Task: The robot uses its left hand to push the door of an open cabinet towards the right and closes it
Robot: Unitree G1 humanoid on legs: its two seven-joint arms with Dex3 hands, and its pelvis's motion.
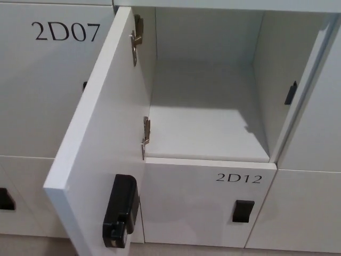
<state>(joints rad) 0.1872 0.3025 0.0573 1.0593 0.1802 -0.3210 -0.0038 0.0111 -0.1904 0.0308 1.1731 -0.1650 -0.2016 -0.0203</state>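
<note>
Currently no robot hand in view, so finger state impossible to tell. Open cabinet (208,90) at twelve o'clock; white door (104,133) swung wide toward seven o'clock, hinges (137,36) on its left side, black lock (120,210) at seven o'clock, above the 2D12 door (197,205).

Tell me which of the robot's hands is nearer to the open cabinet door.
Neither can be named: no robot hand shows in the head view. The open cabinet door stands swung out at the picture's left, hinged on its right edge, its black lock near the bottom, with nothing touching it.
</note>
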